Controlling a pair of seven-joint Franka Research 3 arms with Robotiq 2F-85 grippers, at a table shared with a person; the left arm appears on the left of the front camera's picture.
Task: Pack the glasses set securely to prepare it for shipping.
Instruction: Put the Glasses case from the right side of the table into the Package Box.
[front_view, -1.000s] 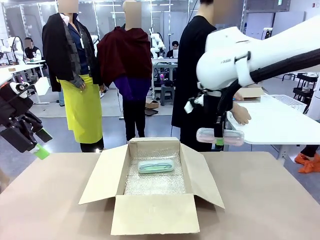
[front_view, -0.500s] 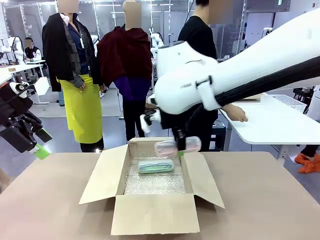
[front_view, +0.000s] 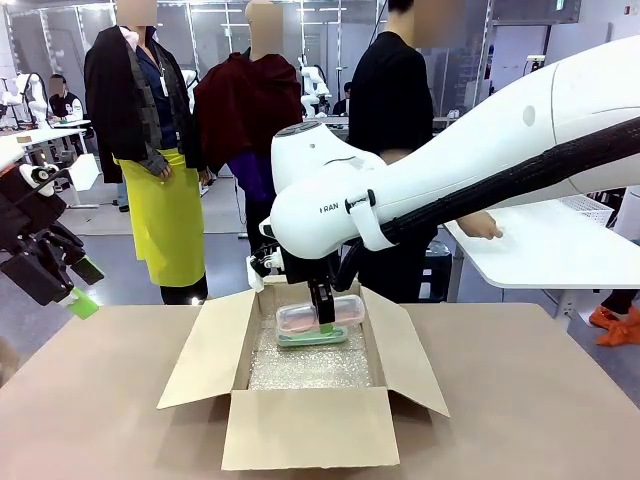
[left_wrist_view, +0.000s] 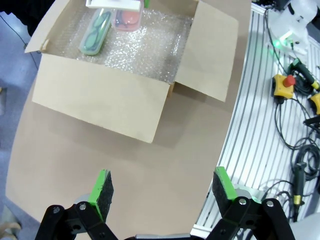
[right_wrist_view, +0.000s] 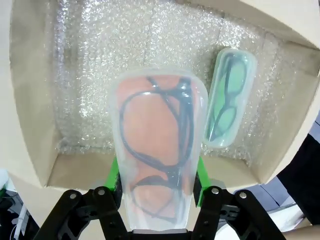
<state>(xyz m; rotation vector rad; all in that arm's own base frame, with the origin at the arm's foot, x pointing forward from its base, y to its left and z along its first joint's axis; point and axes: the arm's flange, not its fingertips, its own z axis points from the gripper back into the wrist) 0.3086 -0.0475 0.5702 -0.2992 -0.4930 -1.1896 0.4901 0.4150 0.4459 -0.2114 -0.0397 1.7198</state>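
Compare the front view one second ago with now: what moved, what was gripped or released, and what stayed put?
The right gripper, shut on the pink case throughout, swung leftward and down from just right of the box into the open cardboard box, close beside the mint-green case. Nothing was released. The mint-green case, cardboard box and open left gripper stayed put.

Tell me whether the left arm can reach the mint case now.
Probably not: the right arm hangs over the box, its jaws shut on the pink case close beside the mint case, crowding the way in.
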